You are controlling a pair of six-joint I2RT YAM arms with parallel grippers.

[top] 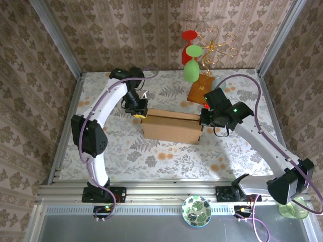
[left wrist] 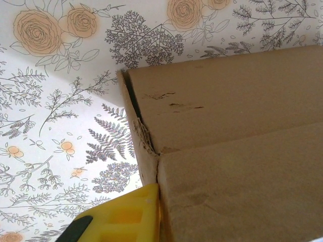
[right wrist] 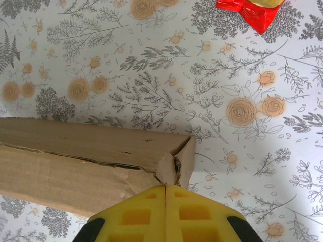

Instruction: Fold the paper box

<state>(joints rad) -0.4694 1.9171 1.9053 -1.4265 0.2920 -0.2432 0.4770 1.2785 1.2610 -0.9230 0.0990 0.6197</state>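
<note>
**Position of the workpiece.** The large plain brown corrugated cardboard paper box [top: 171, 128] lies near the middle of the floral-patterned worktop [top: 126, 156]. It is folded into a low, closed block. In the top view its long axis runs left to right, parallel to the line of the two arm bases.

**Position of the hands.** One hand is at each short end of the box.
- The left hand [top: 140, 112] is at the far-left corner. In the left wrist view, one yellow finger [left wrist: 126, 222] lies just beside the end wall, where a torn seam shows. The second finger is hidden, but this hand is partly open.
- The right hand [right wrist: 165, 190] is at the right end. Its two yellow pads are pressed together with nothing between them. The closed tip is at the end flap, which stands slightly ajar at that corner.

**Governing relation.** Each end wall faces its own hand along the long axis. An inward push on the right end flap appears to fall to the right hand, which is the nearer.

**Clearance.**
- Near long side: bare worktop up to the arm bases.
- Left end: open.
- Far side: an orange-brown rectangular packet [top: 198, 92] lies close behind the far-right corner. This limits room for movement on that side.
</note>
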